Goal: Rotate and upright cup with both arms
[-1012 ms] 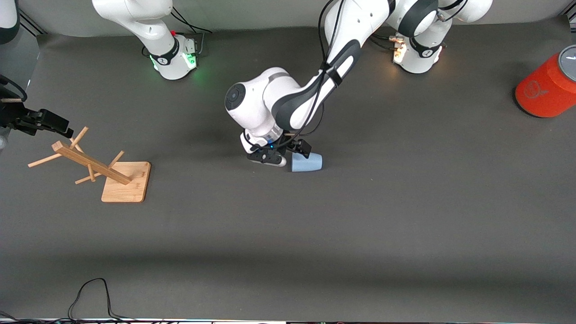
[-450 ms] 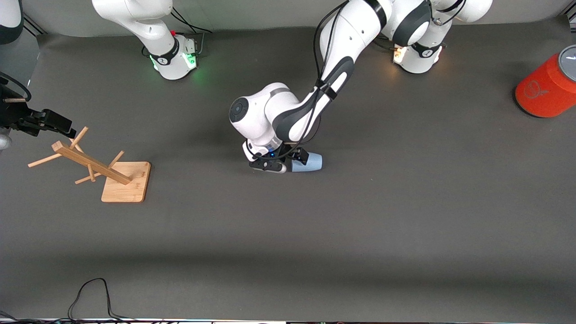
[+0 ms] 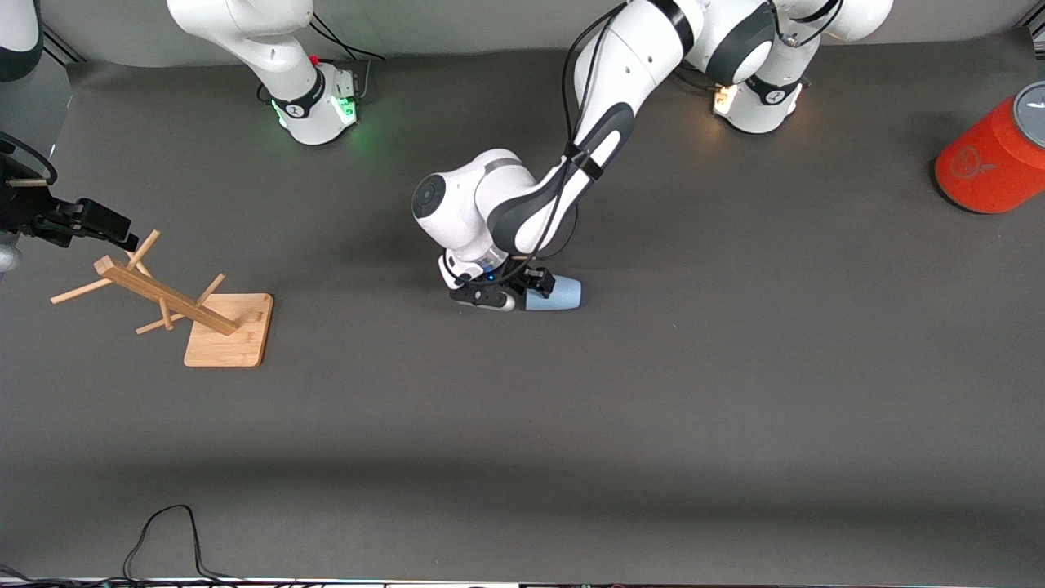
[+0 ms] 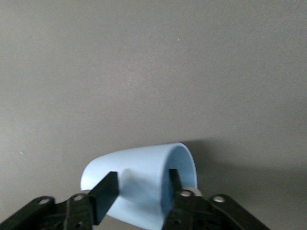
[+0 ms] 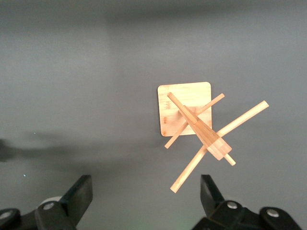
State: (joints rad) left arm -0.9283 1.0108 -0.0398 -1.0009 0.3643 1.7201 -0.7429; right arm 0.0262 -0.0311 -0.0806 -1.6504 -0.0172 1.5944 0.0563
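**Left gripper straddles the rim of a tipped cup**

The cup (image 3: 557, 293), a smooth pale-blue plastic tumbler with no handle, lies on its side near the middle of the front view on the matte dark-grey table (image 3: 653, 408). Its narrower base points toward the left arm's end of the table; its wide mouth faces the left gripper (image 3: 522, 287).

That gripper, black and boxy, sits low at the cup's mouth. In the left wrist view the cup (image 4: 139, 184) fills the lower centre of the frame. One flat finger (image 4: 106, 191) lies against the curved outer wall and the other is inside the mouth, so the thin wall runs between them. Whether they press on it I cannot tell.

The right gripper (image 3: 110, 230) hangs at the left edge of the front view, over a stand (image 3: 175, 304). Its fingers are spread wide and hold nothing. The stand is pale wood: a square, round-cornered base with a slanted square post and thin pegs crossing it. The right wrist view shows it (image 5: 199, 127) from above, right of centre.

A can (image 3: 992, 159), a fat orange cylinder with a grey lid, stands at the upper right edge of the front view.
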